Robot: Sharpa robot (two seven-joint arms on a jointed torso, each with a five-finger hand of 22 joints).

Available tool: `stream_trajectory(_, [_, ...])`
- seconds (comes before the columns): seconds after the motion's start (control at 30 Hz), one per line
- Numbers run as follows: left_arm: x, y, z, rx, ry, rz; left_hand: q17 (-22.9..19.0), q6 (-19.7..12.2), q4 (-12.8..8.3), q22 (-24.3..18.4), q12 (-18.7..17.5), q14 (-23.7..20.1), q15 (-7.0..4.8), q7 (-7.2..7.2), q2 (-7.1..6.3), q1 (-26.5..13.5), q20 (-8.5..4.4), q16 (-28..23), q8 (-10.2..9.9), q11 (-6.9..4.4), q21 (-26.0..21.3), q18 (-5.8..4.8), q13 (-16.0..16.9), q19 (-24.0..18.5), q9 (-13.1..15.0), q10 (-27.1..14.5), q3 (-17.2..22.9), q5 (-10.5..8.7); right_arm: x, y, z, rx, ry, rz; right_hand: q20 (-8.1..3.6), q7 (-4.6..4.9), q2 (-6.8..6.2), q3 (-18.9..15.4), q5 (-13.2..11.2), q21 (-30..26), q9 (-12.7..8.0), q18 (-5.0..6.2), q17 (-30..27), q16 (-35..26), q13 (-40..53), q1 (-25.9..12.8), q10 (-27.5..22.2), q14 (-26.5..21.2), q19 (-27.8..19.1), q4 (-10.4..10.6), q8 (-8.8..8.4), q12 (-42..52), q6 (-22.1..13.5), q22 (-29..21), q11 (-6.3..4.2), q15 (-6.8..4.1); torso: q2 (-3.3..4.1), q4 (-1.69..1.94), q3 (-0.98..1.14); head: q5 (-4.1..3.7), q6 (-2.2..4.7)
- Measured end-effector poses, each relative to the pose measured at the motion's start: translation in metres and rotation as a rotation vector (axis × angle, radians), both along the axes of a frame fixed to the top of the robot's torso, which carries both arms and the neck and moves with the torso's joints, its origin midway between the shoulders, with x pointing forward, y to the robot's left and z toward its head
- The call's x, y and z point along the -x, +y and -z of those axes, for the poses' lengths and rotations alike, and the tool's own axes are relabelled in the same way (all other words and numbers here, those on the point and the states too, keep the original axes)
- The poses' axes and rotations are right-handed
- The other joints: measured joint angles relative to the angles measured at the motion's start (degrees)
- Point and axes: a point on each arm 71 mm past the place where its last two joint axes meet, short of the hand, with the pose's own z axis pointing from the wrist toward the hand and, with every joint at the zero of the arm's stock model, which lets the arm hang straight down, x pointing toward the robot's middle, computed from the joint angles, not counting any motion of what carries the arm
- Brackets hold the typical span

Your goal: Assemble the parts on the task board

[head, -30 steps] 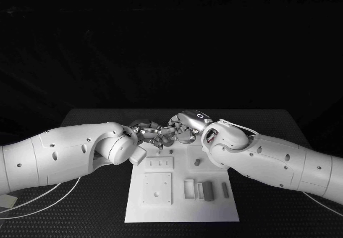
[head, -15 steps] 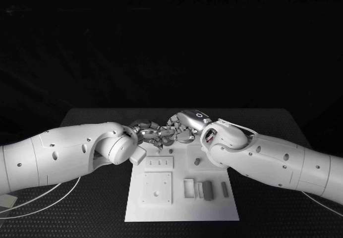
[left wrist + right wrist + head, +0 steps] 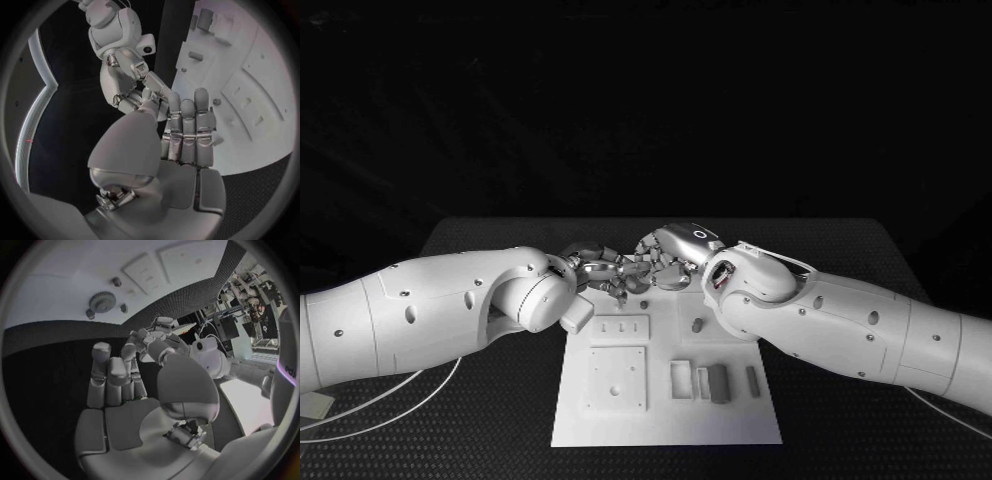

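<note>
both robot hands, left robot hand (image 3: 599, 273) and right robot hand (image 3: 669, 262), meet at the upper middle over the task board (image 3: 668, 425); whether they grip anything i cannot tell. several parts (image 3: 718, 384) lie loose, so much seems left.

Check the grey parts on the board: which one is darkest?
The tall dark grey block on the task board, standing between two paler slim pieces on the board's right side.

Dim surroundings, sharp focus, fisheye-bent edges

A black table (image 3: 473, 240) is seen beneath both hands (image 3: 635, 268), and white cables (image 3: 387, 405) are looped in front of the left arm, near the table's edge.
</note>
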Motion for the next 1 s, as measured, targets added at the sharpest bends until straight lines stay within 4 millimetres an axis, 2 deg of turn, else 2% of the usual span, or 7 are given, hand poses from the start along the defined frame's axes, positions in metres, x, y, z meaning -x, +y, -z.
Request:
stream_trajectory(0.2, [0.0002,0.0003,0.0004,-0.003,0.005,-0.001,-0.8,0.0,0.0,0.4,0.2,-0.3,-0.26,0.00,-0.31,-3.7,-0.30,0.9,0.0,0.00,0.0,-0.40,-0.1,0.3,0.0,0.0,0.0,0.00,0.0001,0.0005,0.0011,0.000,0.002,0.000,0.00,0.02,0.00,0.0,0.0,0.0,0.0,0.00,0.0,0.0,0.1,0.0,0.0,0.0,0.0,0.0,-0.01,0.0,0.0,0.0,0.00,0.01,-0.01,0.03,0.00,0.02,-0.11])
stream_trajectory(0.43, [0.0003,0.0002,0.0006,-0.005,0.011,-0.002,-1.2,0.1,-0.3,0.8,0.5,0.1,-0.60,-0.08,-0.08,-4.2,-0.53,1.8,0.0,0.00,0.2,-0.53,-0.1,0.7,0.1,0.0,0.6,0.56,0.0002,0.0005,0.0020,0.001,0.004,0.000,0.01,0.04,0.00,0.0,0.0,0.0,0.1,0.00,0.0,0.0,0.1,0.0,-0.1,-0.1,0.0,0.0,-0.05,0.0,0.0,0.0,0.08,-0.14,-0.02,0.03,0.02,0.08,-0.20])
stream_trajectory(0.5, [0.0004,0.0001,0.0007,-0.006,0.013,-0.002,-1.3,0.1,-0.5,1.1,0.7,0.0,-0.66,-0.11,0.81,-3.2,-0.53,2.1,0.0,-0.09,0.2,-0.53,-0.1,0.7,0.2,0.1,1.3,1.18,0.0003,0.0005,0.0022,0.001,0.004,0.000,0.02,0.04,0.00,0.0,0.0,0.0,0.1,0.00,0.0,0.0,0.1,0.0,-0.1,-0.1,0.0,0.0,-0.06,0.0,0.0,0.0,0.08,-0.14,-0.02,0.02,0.01,0.08,-0.20])
stream_trajectory(0.63, [0.0003,-0.0004,0.0008,-0.008,0.015,-0.002,-1.8,0.1,-0.8,1.5,0.7,-0.2,-0.82,-0.14,1.17,-0.4,-0.66,2.6,0.0,-0.19,0.2,-0.55,-0.1,0.6,0.3,0.2,1.6,2.98,0.0004,0.0002,0.0025,0.001,0.005,0.000,0.09,-0.11,0.00,0.0,0.0,0.0,0.1,0.00,0.0,0.0,0.1,0.0,-0.1,-0.1,-0.1,0.0,-0.10,0.0,0.1,0.0,0.08,-0.14,-0.02,0.02,0.02,0.08,-0.27])
stream_trajectory(1.0, [0.0003,-0.0007,0.0009,-0.013,0.019,-0.005,-2.7,0.2,-2.4,2.2,1.3,-0.2,-0.87,-0.18,0.69,4.4,-0.76,3.8,0.0,-0.59,0.2,-0.56,0.1,0.5,1.0,0.6,2.2,3.99,0.0005,0.0001,0.0032,0.002,0.007,0.000,0.10,-0.12,0.00,0.0,0.0,0.0,0.0,0.00,0.0,0.0,0.1,0.0,-0.1,-0.1,-0.1,0.0,-0.07,0.0,0.1,0.0,0.09,-0.13,-0.01,0.02,0.04,-0.08,-0.54])
